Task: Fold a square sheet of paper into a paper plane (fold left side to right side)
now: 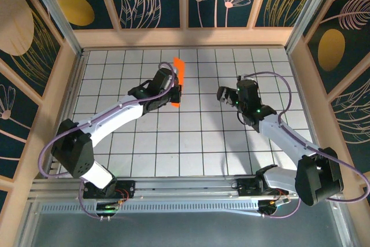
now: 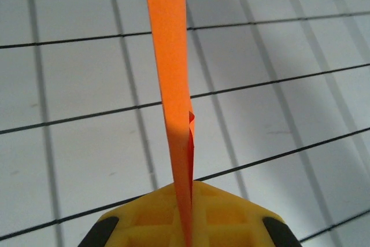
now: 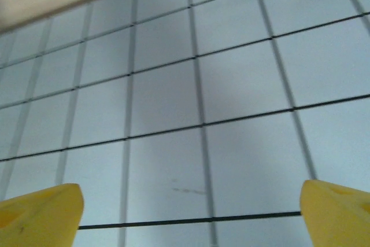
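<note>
The square sheet of paper is folded into a narrow, bright orange paper plane (image 1: 179,71). It is held edge-on above the gridded table, pointing toward the far wall. My left gripper (image 1: 173,89) is shut on its near end. In the left wrist view the paper plane (image 2: 167,56) rises as a thin strip from between the yellow fingers (image 2: 153,215), with a second layer showing at its right edge. My right gripper (image 1: 228,95) hovers about two squares to the right of it, apart from the paper. Its fingertips (image 3: 40,212) stand wide open over bare grid, with nothing between them.
The white gridded table (image 1: 191,143) is bounded by a wooden rim (image 1: 185,37) at the back and metal posts at the sides. Both arm bases sit on the rail (image 1: 185,192) at the near edge.
</note>
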{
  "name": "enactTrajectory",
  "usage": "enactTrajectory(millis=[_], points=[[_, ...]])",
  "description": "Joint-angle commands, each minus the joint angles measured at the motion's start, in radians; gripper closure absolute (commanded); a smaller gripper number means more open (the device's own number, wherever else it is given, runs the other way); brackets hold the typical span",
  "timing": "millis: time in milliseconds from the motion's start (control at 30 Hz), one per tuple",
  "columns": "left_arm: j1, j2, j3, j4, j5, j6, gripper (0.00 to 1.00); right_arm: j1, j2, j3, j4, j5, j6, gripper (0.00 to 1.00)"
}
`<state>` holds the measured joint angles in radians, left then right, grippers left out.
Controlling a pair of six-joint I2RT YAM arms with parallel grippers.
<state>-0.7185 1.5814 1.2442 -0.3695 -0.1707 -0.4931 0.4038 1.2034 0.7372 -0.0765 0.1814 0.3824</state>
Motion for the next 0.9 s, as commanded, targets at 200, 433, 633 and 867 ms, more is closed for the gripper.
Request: enactTrajectory(millis=[200, 433, 633, 867], points=[[-0.164, 0.185, 0.219, -0.576, -0.527, -0.116, 1.0, -0.059, 0.008, -0.058, -0.012, 0.148, 0.013, 0.01], [-0.238, 0.364, 0.234, -0.733, -0.559, -0.326, 1.0, -0.112, 0.022, -0.111, 0.068, 0.075, 0.052, 0.01], [-0.238, 0.415, 0.198, -0.536, -0.376, -0.324, 1.0, -0.122, 0.063, -0.117, 0.085, 0.025, 0.051, 0.01], [-0.238, 0.48, 0.224, -0.391, -0.223, -0.315, 0.94, -0.128, 0.07, -0.134, 0.092, -0.009, 0.05, 0.01]])
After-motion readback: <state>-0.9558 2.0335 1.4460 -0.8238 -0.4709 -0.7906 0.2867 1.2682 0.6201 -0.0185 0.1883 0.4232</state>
